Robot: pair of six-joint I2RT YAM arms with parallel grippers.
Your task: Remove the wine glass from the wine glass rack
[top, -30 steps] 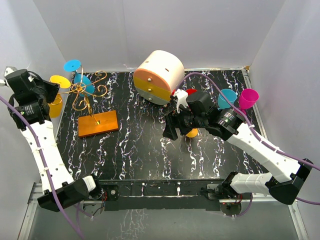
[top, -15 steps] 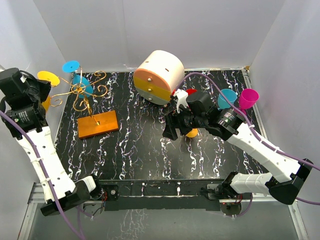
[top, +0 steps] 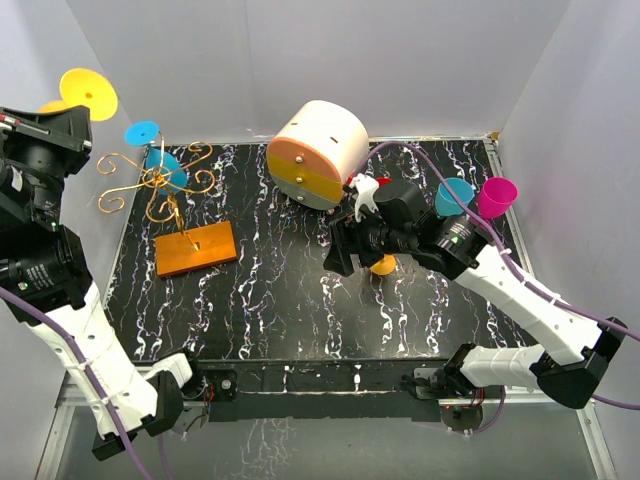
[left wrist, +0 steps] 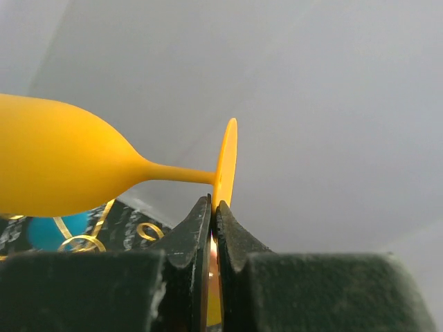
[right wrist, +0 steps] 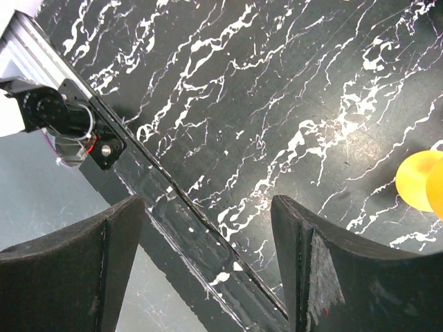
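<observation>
The wine glass rack [top: 160,181] is a gold wire stand on an orange base block [top: 196,247] at the table's left. A blue wine glass [top: 163,165] hangs on it. My left gripper [top: 62,115] is raised left of the rack, clear of its arms. It is shut on the round foot [left wrist: 225,162] of a yellow wine glass [left wrist: 55,166], which lies sideways; the foot also shows from above [top: 88,92]. My left gripper [left wrist: 213,216] has the jaws pressed on the disc. My right gripper [top: 343,250] is open and empty over mid-table [right wrist: 208,207].
A white-and-orange rounded drawer box [top: 318,153] stands at the back centre. A second yellow glass [top: 383,265] sits under the right wrist and shows in the right wrist view [right wrist: 422,181]. A blue glass [top: 455,195] and a pink glass [top: 496,197] stand at the right. The table's front edge [right wrist: 166,207] lies well in front of the right gripper.
My left arm has lifted the yellow glass up and leftward, off the rack's wire arms. The right arm has barely moved.
</observation>
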